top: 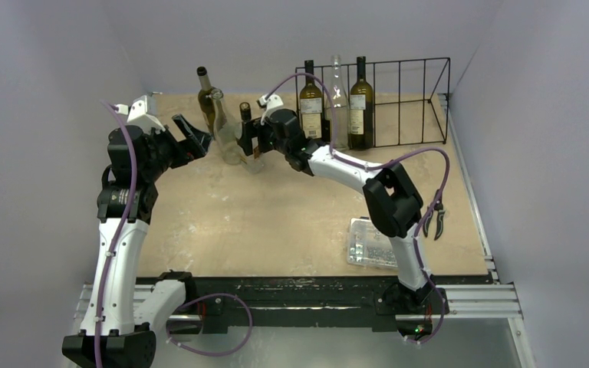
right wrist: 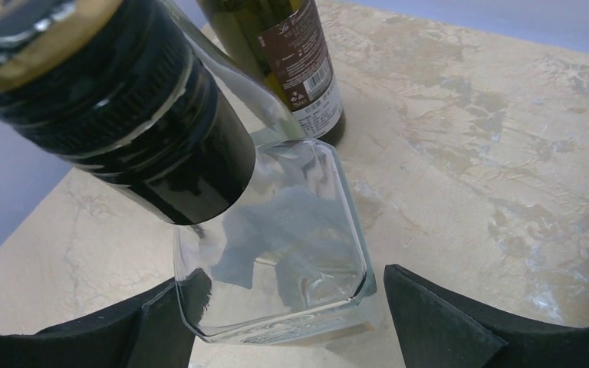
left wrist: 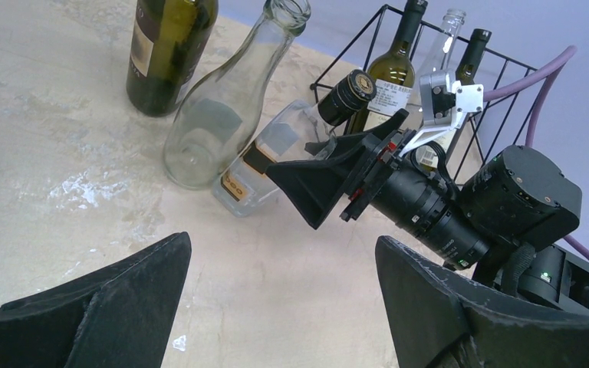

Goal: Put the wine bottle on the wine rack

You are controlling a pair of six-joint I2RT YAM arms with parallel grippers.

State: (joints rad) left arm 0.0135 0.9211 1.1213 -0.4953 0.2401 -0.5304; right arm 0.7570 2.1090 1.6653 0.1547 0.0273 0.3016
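A square clear bottle [top: 252, 156] with a black cap stands at the back of the table; it also shows in the left wrist view [left wrist: 264, 157] and the right wrist view [right wrist: 276, 230]. My right gripper [top: 251, 142] [right wrist: 280, 284] is open around its upper body: the left finger is against the glass, the right finger stands apart. Beside it stand a round clear bottle [top: 228, 138] [left wrist: 215, 115] and a dark green bottle [top: 207, 103] [left wrist: 169, 54]. My left gripper [top: 195, 138] [left wrist: 282, 241] is open and empty, just left of these bottles. The black wire wine rack [top: 399, 103] stands at the back right.
The rack's left slots hold a dark bottle [top: 310, 107], a clear bottle [top: 337, 96] and another dark bottle [top: 361, 103]. A clear plastic parts box [top: 372, 244] lies near the front right. Black-handled cutters [top: 435, 218] lie by the right edge. Walls close the back and sides.
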